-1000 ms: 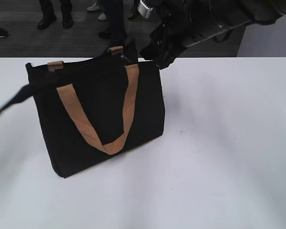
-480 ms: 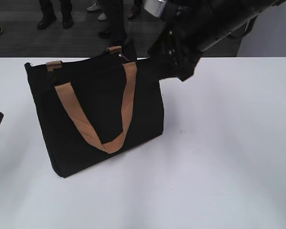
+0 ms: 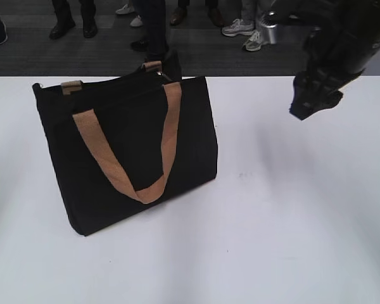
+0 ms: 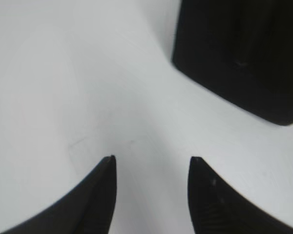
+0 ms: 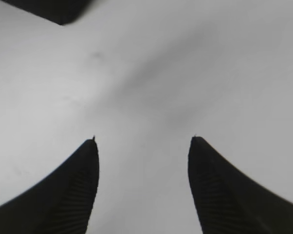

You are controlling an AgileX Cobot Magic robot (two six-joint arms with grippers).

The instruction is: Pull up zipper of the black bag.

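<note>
The black bag (image 3: pixel 133 152) stands upright on the white table (image 3: pixel 291 209), left of centre, with tan strap handles (image 3: pixel 123 171). The zipper (image 3: pixel 123 85) runs along its top edge; a small silvery pull (image 3: pixel 160 74) shows near the far right of the top. My right gripper (image 3: pixel 310 104) hangs in the air well right of the bag, open and empty (image 5: pixel 143 141). My left gripper (image 4: pixel 151 158) is open and empty over bare table, out of the exterior view; a lower corner of the bag (image 4: pixel 239 58) lies ahead of it to the right.
Several people's feet and shoes (image 3: pixel 240 25) stand on the dark floor beyond the table's far edge. A corner of the bag (image 5: pixel 49 9) shows at the top left of the right wrist view.
My right arm has swung away from the bag's top right corner to the right. My left gripper has drawn back out of the exterior view at the left. The bag stays put.
</note>
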